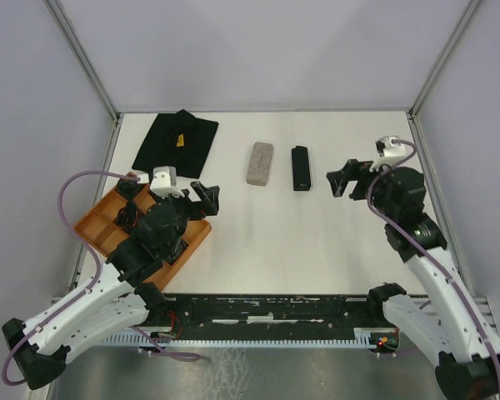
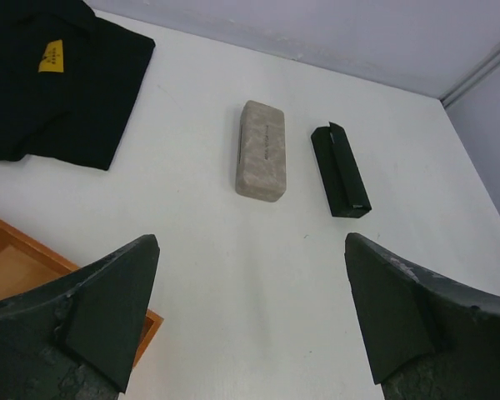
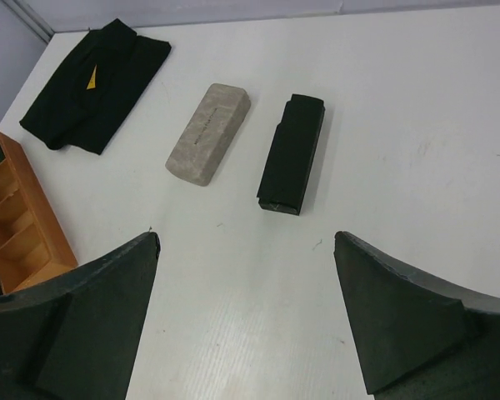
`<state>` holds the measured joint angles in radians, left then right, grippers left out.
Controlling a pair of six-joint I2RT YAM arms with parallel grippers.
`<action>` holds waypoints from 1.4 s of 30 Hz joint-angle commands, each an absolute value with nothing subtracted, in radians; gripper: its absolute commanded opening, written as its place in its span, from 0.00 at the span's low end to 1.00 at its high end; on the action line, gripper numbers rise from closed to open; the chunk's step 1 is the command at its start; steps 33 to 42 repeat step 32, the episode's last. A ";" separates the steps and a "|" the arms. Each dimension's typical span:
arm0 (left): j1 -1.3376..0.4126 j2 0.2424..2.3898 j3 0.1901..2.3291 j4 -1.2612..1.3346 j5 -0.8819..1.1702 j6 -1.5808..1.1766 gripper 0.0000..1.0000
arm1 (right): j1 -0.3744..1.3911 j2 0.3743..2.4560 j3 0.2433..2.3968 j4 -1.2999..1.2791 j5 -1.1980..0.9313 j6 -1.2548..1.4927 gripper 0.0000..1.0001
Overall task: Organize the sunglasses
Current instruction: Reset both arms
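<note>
The sunglasses do not show clearly in any view. Something dark lies in the far compartment of the orange tray, but I cannot tell what it is. My left gripper hangs open over the tray's right edge, with nothing between its fingers. From the left wrist, the left gripper looks across bare table toward the two cases. My right gripper stands open and empty to the right of the black case. In its own view the right gripper is short of that case.
A grey oblong case lies shut next to the black case at the back middle. A folded black cloth with a yellow tag lies at the back left. The orange tray sits at the left, partly under my left arm.
</note>
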<state>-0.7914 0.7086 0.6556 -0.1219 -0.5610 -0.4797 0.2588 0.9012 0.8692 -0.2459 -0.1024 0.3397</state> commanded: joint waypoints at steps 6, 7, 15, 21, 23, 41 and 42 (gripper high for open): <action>-0.786 0.542 0.680 -0.292 -0.761 -0.481 0.99 | 0.255 0.431 0.677 -0.324 0.075 0.350 0.95; -0.786 0.522 0.678 -0.313 -0.769 -0.492 0.99 | 0.255 0.392 0.653 -0.333 0.096 0.349 0.95; -0.788 0.354 0.604 -0.353 -0.792 -0.541 0.99 | 0.255 0.166 0.516 -0.396 0.168 0.399 0.99; -0.789 0.324 0.586 -0.357 -0.824 -0.560 0.99 | 0.255 0.093 0.435 -0.390 0.159 0.426 0.99; -0.788 0.328 0.582 -0.356 -0.824 -0.560 0.99 | 0.255 0.099 0.425 -0.393 0.154 0.431 0.99; -0.790 0.385 0.609 -0.432 -0.879 -0.622 0.99 | 0.255 0.125 0.420 -0.380 0.189 0.418 0.99; -0.790 0.385 0.609 -0.432 -0.879 -0.622 0.99 | 0.255 0.125 0.420 -0.380 0.189 0.418 0.99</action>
